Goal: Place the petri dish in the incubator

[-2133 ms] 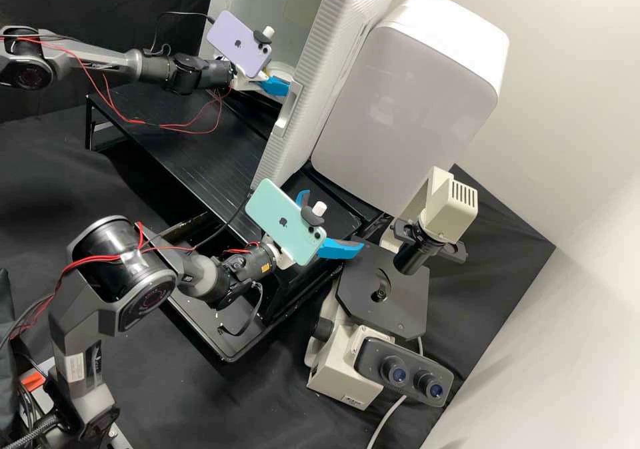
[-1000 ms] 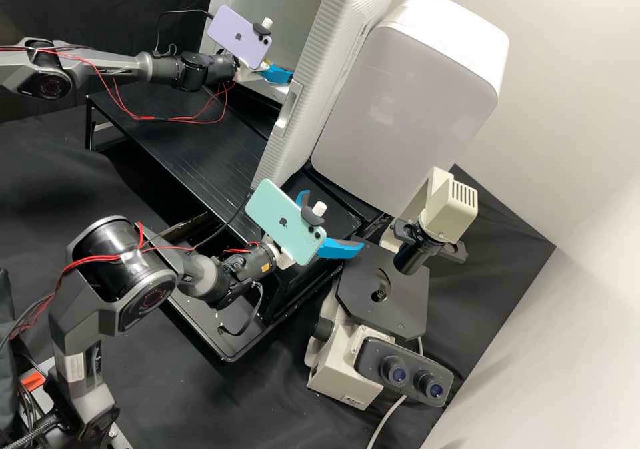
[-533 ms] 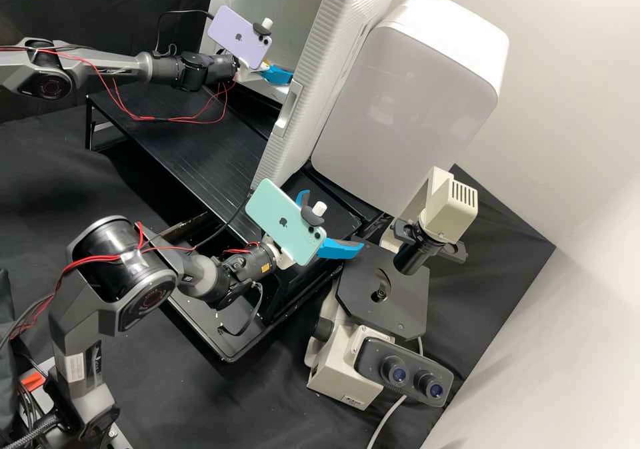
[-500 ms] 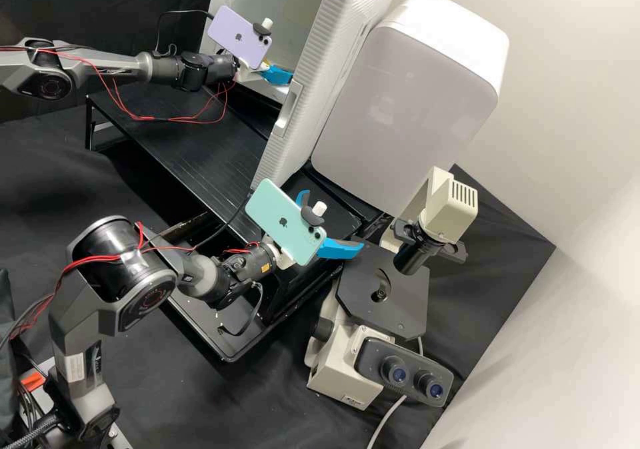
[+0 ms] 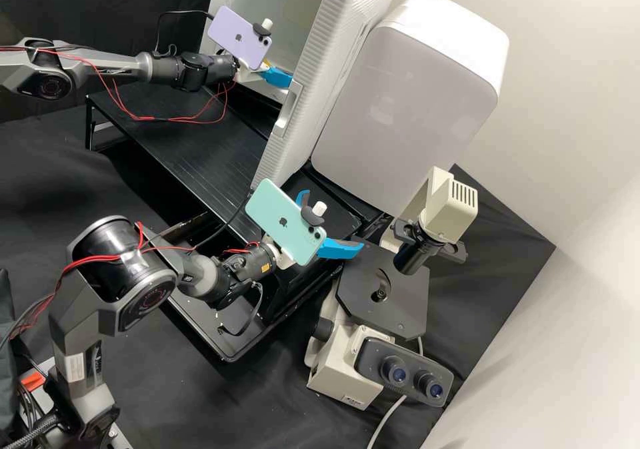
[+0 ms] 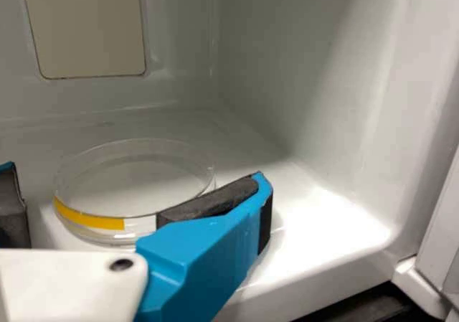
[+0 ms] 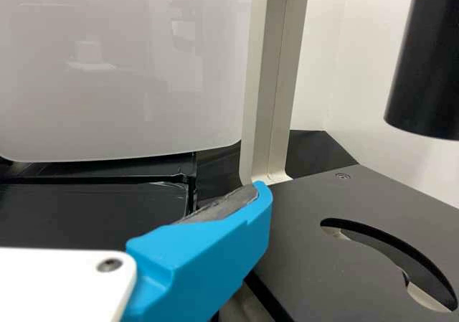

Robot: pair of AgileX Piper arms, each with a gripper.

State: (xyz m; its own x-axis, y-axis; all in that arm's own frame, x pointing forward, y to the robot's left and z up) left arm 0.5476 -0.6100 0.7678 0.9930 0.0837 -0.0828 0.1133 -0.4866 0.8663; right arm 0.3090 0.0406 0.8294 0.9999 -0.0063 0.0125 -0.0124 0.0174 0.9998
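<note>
Inside, the dish (image 6: pixel 122 193) is seen lying flat on the incubator (image 6: pixel 323 214) floor, between the fingers of the left gripper (image 6: pixel 133 178). One pad (image 6: pixel 208 201) is met by the dish rim, or nearly so. A strip of white floor is shown between the rim and the other pad, so the fingers are judged to be spread and the hold let go. The dish appears to be borne by the floor alone. The fingers are kept low and level, likely so that the dish is left flat and not tipped. Ahead of the fingertips the back wall (image 6: pixel 179 71) is found, with room left beyond the dish. Only the withdrawal seems left to be made. A straight pull back is called for, lest the rim be caught by a pad and the dish dragged out.

The right gripper (image 5: pixel 332 221) is held spread and empty, with its finger (image 7: pixel 208 243) just beside the edge of the microscope (image 7: pixel 344 229) stage. It is probably parked there so that the incubator mouth is kept free.
</note>
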